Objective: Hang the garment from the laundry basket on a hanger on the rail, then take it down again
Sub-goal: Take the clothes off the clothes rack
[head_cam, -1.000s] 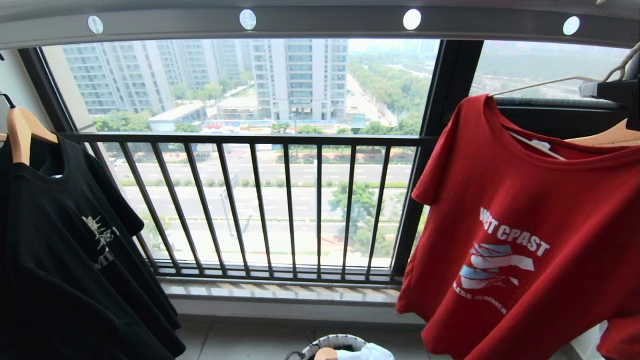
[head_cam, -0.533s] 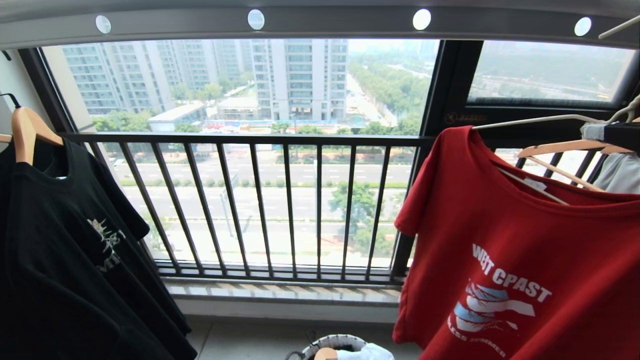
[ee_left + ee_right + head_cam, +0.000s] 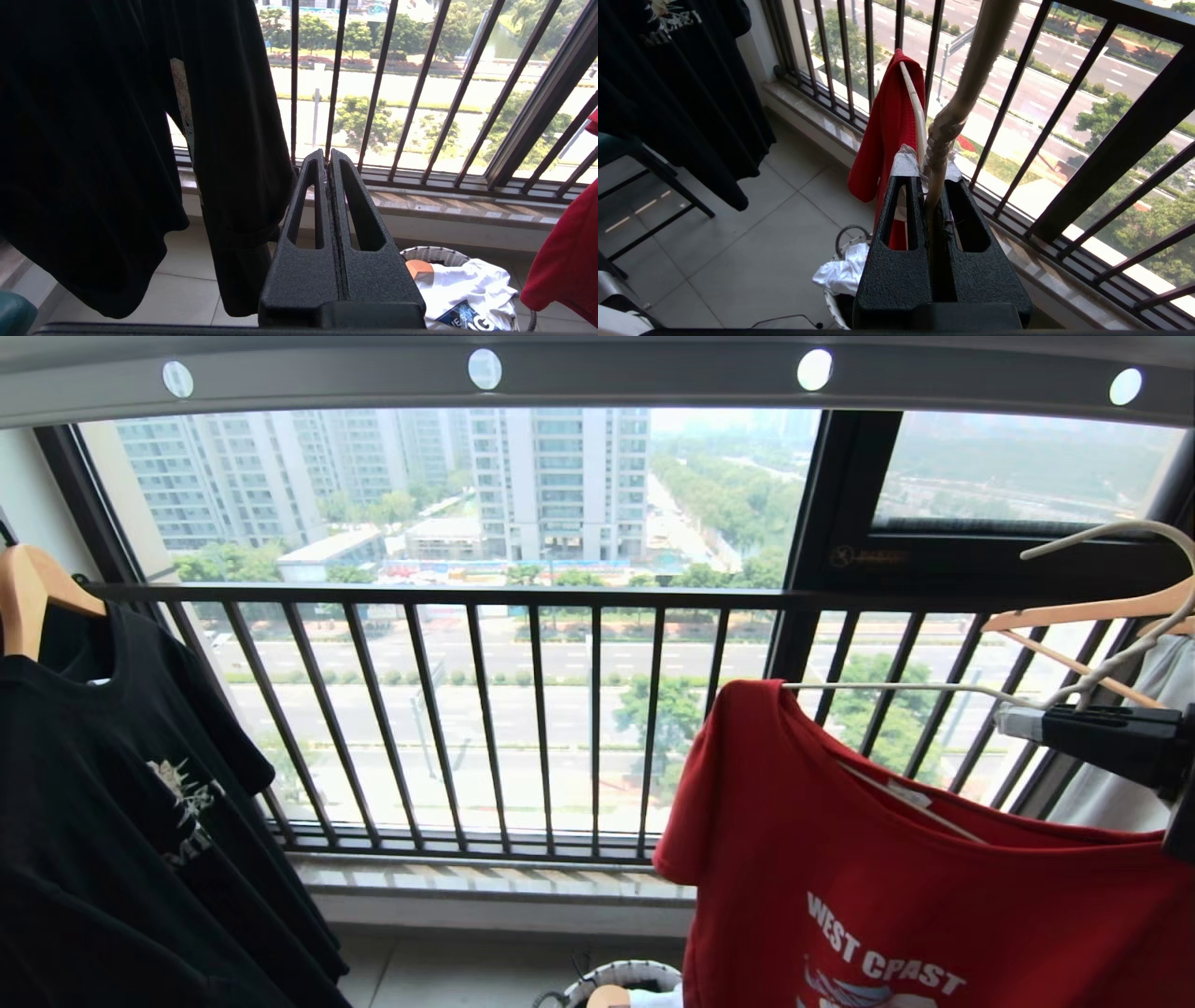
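Red T-shirt [image 3: 896,896] draped on white wire hanger [image 3: 934,689], off grey rail [image 3: 597,378], above white basket [image 3: 616,978].

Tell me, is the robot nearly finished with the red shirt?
Nearly. The red T-shirt is on the white wire hanger, whose hook is off the grey rail. The right gripper is shut on the hanger's neck, carrying it. The left gripper is shut, idle. Left: setting it down, perhaps in the laundry basket.

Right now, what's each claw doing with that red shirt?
Right gripper shut on white hanger, off the rail. Red shirt hanging from it above the basket. Left gripper shut, empty, beside the black shirt.
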Controlling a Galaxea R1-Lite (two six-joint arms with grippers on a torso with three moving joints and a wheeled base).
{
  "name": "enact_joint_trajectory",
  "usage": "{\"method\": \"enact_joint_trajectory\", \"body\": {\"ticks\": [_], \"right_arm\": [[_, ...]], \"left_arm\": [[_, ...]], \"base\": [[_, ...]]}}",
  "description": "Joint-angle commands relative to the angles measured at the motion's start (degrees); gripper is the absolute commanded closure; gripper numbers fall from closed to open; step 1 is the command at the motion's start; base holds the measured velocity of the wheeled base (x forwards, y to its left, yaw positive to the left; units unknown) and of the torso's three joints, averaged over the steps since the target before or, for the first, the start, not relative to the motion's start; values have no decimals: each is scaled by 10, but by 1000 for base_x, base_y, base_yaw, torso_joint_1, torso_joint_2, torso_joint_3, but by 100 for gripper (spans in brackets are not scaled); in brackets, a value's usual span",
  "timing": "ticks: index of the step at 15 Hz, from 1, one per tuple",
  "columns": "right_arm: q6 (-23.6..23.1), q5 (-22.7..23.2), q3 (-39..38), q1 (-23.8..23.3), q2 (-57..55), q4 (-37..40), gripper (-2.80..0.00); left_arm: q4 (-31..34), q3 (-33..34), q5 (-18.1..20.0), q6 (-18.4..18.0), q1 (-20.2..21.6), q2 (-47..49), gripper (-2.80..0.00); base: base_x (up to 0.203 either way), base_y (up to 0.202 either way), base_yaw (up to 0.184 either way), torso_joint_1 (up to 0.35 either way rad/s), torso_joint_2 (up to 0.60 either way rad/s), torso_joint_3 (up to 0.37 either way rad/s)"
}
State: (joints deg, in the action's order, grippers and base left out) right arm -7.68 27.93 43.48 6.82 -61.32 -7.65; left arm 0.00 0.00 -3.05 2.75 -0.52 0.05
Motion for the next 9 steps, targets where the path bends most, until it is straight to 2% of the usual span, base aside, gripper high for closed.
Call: {"method": "enact_joint_trajectory", "body": {"ticks": [1, 5, 9], "right_arm": [[4, 13, -34, 7, -28, -30, 0], [4, 76, -65, 17, -101, -119, 0], [-5, 89, -54, 40, -213, -238, 0]], "left_arm": [[0, 0, 0, 0, 0, 0, 0], [0, 0, 0, 1, 0, 0, 0], [0, 0, 0, 1, 0, 0, 0]], "base": [[0, 0, 0, 0, 0, 0], [0, 0, 0, 0, 0, 0], [0, 0, 0, 0, 0, 0]]}}
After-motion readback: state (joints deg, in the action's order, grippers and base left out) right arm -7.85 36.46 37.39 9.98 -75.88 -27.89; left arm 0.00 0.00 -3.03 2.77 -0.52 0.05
